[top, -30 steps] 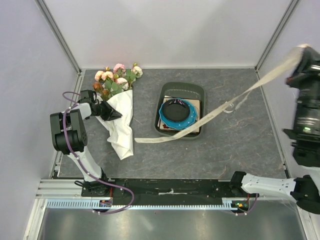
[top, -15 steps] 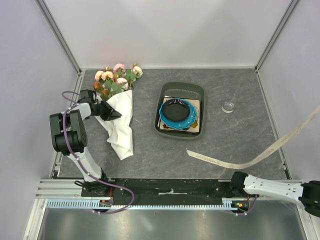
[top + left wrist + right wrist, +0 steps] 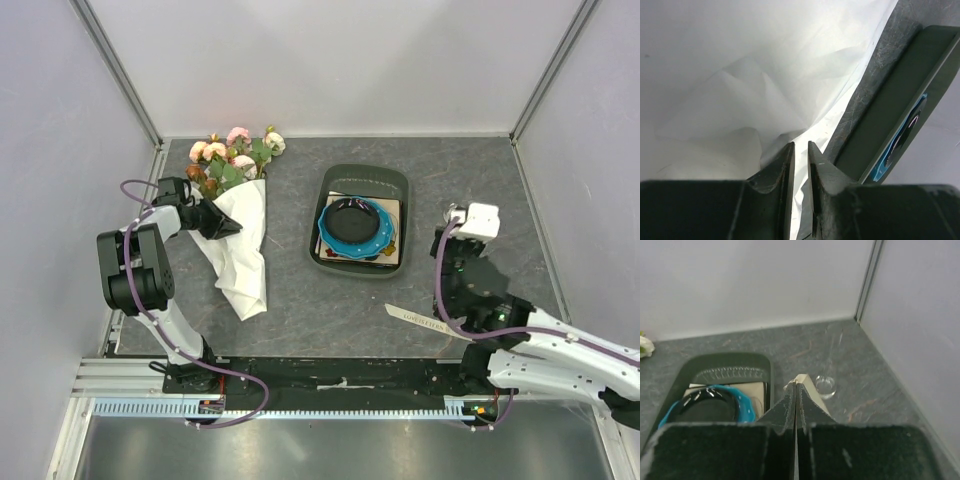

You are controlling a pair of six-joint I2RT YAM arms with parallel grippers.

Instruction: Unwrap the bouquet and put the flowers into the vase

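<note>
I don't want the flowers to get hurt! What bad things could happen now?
1. The right gripper is shut on the loose ribbon, close to the small glass vase. A swing of the arm or the ribbon's tail could tip it over.
2. The left gripper seems to pinch only the paper wrap. A hard tug might tear the paper or drag the flowers along with it.
</note>
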